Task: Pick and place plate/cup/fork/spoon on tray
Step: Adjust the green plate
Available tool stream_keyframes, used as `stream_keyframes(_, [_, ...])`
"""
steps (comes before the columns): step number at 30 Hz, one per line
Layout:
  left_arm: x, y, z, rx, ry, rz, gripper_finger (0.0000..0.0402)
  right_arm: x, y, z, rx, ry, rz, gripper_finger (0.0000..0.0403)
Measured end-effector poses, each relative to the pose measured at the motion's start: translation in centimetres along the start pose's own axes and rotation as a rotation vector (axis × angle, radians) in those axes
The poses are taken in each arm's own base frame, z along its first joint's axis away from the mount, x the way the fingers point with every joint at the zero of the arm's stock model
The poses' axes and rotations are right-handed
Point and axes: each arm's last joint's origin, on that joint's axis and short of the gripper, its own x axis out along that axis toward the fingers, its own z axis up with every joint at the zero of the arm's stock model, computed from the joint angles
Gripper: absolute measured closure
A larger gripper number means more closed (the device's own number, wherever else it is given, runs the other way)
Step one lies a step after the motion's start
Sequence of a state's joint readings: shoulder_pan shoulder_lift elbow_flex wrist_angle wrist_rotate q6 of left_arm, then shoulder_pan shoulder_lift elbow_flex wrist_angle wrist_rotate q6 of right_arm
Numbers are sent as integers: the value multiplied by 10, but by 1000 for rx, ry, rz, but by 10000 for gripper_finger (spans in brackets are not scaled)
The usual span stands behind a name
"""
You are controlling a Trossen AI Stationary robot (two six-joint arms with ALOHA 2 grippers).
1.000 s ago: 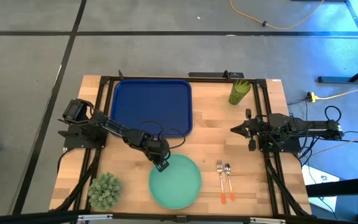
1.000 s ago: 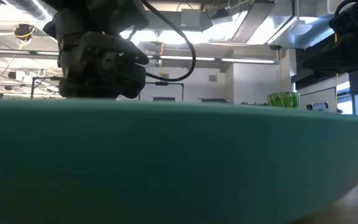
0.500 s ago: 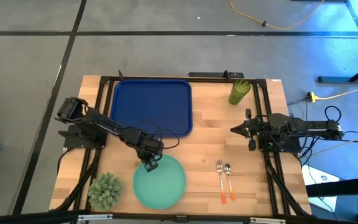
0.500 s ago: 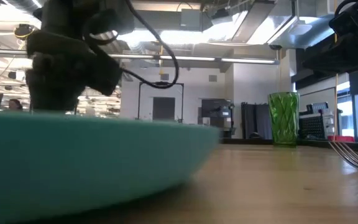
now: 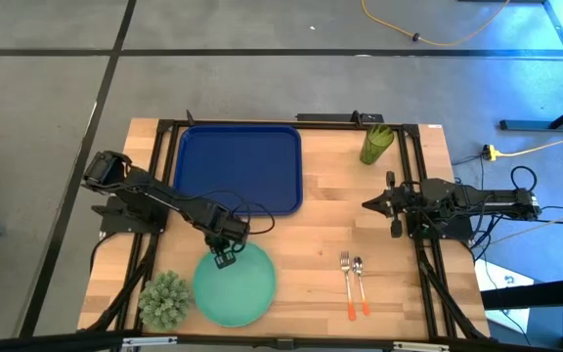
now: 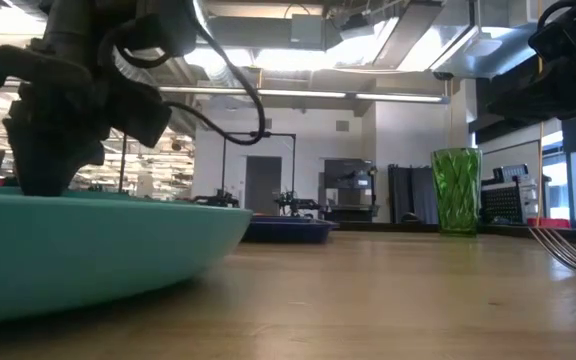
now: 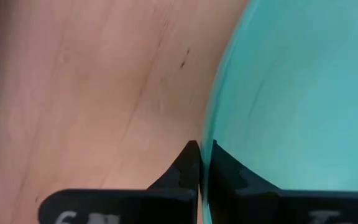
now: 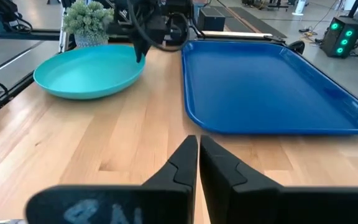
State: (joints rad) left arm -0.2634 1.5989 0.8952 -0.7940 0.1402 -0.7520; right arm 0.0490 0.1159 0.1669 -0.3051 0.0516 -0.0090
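The mint-green plate (image 5: 235, 286) lies near the table's front edge, left of centre, and also shows in the low view (image 6: 98, 245) and the right wrist view (image 8: 89, 73). My left gripper (image 5: 225, 257) is shut on its far rim. The dark blue tray (image 5: 240, 168) lies at the far left. The olive-green cup (image 5: 376, 144) stands upright at the far right. The fork (image 5: 345, 284) and the spoon (image 5: 360, 285) lie side by side at the front right. My right gripper (image 5: 369, 203) is shut and empty, hovering right of centre. My left gripper pinches the plate's far rim (image 7: 207, 134) between its two fingers, one finger (image 7: 229, 171) inside the plate and one (image 7: 185, 169) outside. The fingers come from above, pointing down. The plate's underside (image 6: 118, 290) sits on the table.
A spiky grey-green plant (image 5: 164, 300) stands at the front left corner, close beside the plate. Black frame rails (image 5: 154, 225) run along the table's left and right sides. Bare wood (image 5: 311, 235) lies between the tray, the plate and the cutlery.
My left gripper has moved toward the table's left edge, still shut on the plate's rim. The plate has slid with it along the table, away from the fork and spoon and closer to the plant.
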Motion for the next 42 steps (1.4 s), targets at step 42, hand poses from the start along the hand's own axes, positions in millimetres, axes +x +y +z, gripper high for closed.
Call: stream_keyframes(42, [-69,-10,49,21,-226,-37,338,0,0,0,-2,2,0,382])
